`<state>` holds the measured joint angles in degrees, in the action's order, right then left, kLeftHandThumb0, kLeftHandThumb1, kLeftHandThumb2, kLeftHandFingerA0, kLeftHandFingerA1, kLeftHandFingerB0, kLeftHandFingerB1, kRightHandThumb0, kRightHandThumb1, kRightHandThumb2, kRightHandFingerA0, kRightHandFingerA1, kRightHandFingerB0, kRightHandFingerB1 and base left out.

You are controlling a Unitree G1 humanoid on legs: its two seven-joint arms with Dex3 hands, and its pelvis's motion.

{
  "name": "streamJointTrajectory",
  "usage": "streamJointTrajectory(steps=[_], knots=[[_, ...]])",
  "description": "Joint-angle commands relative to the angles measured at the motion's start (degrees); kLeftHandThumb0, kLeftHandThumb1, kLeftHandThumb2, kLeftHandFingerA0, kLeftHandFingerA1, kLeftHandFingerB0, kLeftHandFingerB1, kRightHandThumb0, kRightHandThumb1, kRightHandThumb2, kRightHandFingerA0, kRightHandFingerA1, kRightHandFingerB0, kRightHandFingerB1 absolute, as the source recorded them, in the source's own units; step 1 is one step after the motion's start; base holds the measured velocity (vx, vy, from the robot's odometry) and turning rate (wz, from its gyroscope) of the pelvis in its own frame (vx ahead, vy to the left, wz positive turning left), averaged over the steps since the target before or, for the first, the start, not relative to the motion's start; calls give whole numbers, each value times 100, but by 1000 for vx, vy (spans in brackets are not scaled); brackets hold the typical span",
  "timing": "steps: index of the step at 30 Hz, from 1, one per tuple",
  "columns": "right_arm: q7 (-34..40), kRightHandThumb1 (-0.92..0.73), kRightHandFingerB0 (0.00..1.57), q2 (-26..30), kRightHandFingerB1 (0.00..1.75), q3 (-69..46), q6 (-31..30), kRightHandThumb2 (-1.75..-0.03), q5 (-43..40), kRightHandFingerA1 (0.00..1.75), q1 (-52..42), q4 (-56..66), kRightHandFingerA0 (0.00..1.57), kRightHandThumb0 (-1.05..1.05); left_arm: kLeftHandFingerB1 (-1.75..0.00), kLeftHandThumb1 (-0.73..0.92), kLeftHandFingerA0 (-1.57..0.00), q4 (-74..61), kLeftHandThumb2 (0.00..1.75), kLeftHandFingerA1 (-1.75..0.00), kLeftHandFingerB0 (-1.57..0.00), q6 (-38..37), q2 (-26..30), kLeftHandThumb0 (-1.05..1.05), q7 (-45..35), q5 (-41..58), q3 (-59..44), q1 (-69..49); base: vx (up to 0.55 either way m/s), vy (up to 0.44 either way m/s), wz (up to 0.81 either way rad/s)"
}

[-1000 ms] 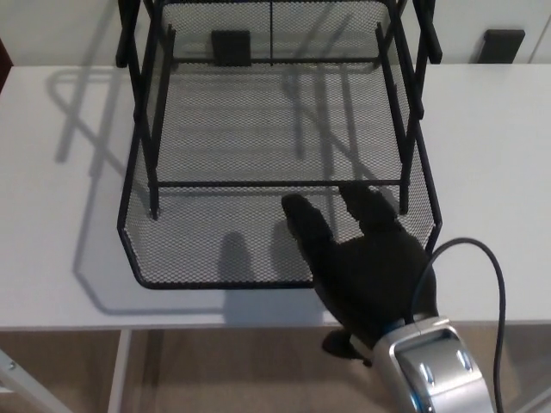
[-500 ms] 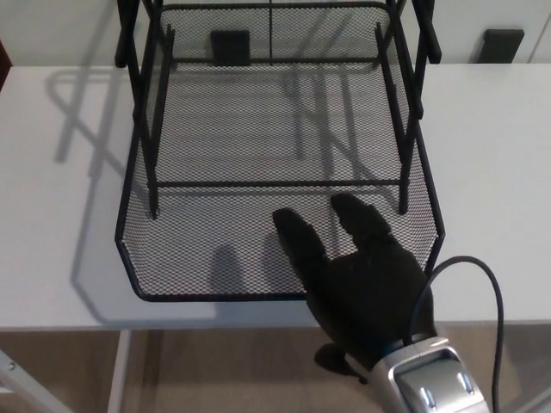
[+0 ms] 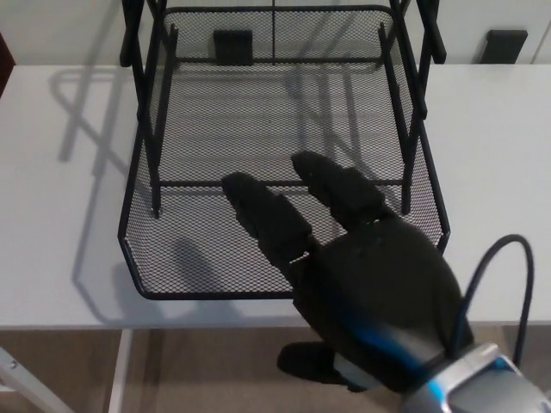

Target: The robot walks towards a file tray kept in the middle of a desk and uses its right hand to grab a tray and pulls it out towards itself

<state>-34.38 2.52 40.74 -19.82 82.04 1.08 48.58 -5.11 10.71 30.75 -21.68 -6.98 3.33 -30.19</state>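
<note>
**Item: black mesh file tray, drawn out; right hand lifted clear**

Mesh tray (image 3: pixel 215 249): lowest level of the black wire file rack (image 3: pixel 146 103), standing at mid-desk on the white desk (image 3: pixel 69 172). It lay pulled well forward of the rack's uprights, its front rim near the desk's 6 o'clock edge.

Right hand (image 3: pixel 370 292): entered from 5 o'clock, with its two thick fingers (image 3: pixel 267 219) spread and extended toward 11 o'clock over the tray floor, thumb tucked below; nothing pinched. One second before, the hand sat lower and smaller, fingers hooked over the front rim; the tray then came slightly forward, and the hand has since risen toward the camera.

Left hand: not seen.

Assessment: pull looked essentially complete, and the hand appeared to be releasing and withdrawing.
</note>
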Motion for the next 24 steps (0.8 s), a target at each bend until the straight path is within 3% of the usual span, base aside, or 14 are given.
streamJointTrajectory(steps=[1, 3, 4, 5, 6, 7, 9, 11, 12, 14, 17, 18, 19, 24], knots=[[-2004, -55, 22, -946, 31, -1346, 1107, -58, -2276, 42, 64, 1142, 17, -85, -45, 55, -51, 64, 82, -53, -28, -195, 183, -51, -127, -133, 26, 54, 0, 0, 0], [-2286, -54, 49, -1228, 35, -2208, 1258, -57, -3603, 39, 155, 1142, 53, -82, -45, 55, -52, 73, 82, -53, -29, -196, 192, -50, -125, -121, -7, 64, 0, 0, 0], [-2297, -40, 66, -1209, 48, -2546, 1285, -79, -4101, 56, 209, 1142, 89, -85, -45, 55, -52, 73, 82, -53, -29, -190, 191, -50, -122, -114, -18, 60, 0, 0, 0], [-2329, -50, 80, -1018, 43, -3126, 1232, -57, -4942, 49, 392, 1142, 102, -76, -45, 55, -53, 78, 81, -53, -30, -184, 182, -49, -117, -99, -34, 53, 0, 0, 0], [-2582, -40, 90, -381, 54, -3982, 697, -80, -6218, 64, 906, 1142, 110, -79, -45, 54, -53, 65, 81, -53, -30, -134, 169, -50, -84, -130, -22, 55, 0, 0, 0], [-2610, -45, 101, 145, 48, -4526, 260, -56, -7241, 54, 1139, 1142, 119, -64, -45, 54, -53, 57, 81, -53, -30, -86, 162, -50, -63, -162, -2, 64, 0, 0, 0], [-2115, -40, 122, 1185, 55, -5357, -74, -55, -9218, 65, 1163, 1142, 133, -47, -44, 54, -52, 157, 80, -53, -30, -167, 170, -49, -76, -145, -5, 89, 0, 0, 0], [-1319, -39, 130, 1788, 67, -5758, 322, -55, -10582, 100, 752, 1142, 134, -35, -44, 54, -52, 199, 80, -53, -29, -182, 185, -49, -102, -131, -5, 90, 0, 0, 0], [-1239, -39, 130, 1967, 67, -5881, 324, -55, -10834, 100, 677, 1142, 134, -35, -44, 54, -52, 200, 80, -53, -29, -179, 189, -49, -104, -129, -9, 87, 0, 0, 0], [-803, -51, 105, 2200, 49, -6090, 1147, -58, -11400, 59, -6, 1142, 119, -63, -44, 54, -52, 174, 79, -52, -30, -136, 195, -48, -104, -125, -19, 65, 0, 0, 0], [-564, -52, 101, 2146, 49, -6026, 1632, -59, -12231, 62, -586, 1142, 116, -74, -44, 54, -52, 157, 79, -52, -31, -90, 213, -48, -96, -152, -17, 58, 0, 0, 0], [-463, -55, 93, 2096, 48, -6039, 1949, -58, -12704, 62, -1080, 1142, 100, -91, -44, 54, -52, 167, 80, -52, -30, -128, 239, -49, -90, -196, 7, 62, 0, 0, 0], [-483, -38, 75, 1929, 58, -6232, 2299, -97, -12585, 70, -1450, 1142, 85, -89, -45, 54, -52, 183, 81, -53, -30, -154, 248, -50, -89, -195, 0, 51, 0, 0, 0], [-473, -38, 75, 2014, 58, -6344, 2388, -97, -12716, 70, -1581, 1142, 85, -89, -44, 57, -51, 173, 81, -51, -29, -233, 303, -53, -86, -267, 38, 34, 0, 0, 0]])
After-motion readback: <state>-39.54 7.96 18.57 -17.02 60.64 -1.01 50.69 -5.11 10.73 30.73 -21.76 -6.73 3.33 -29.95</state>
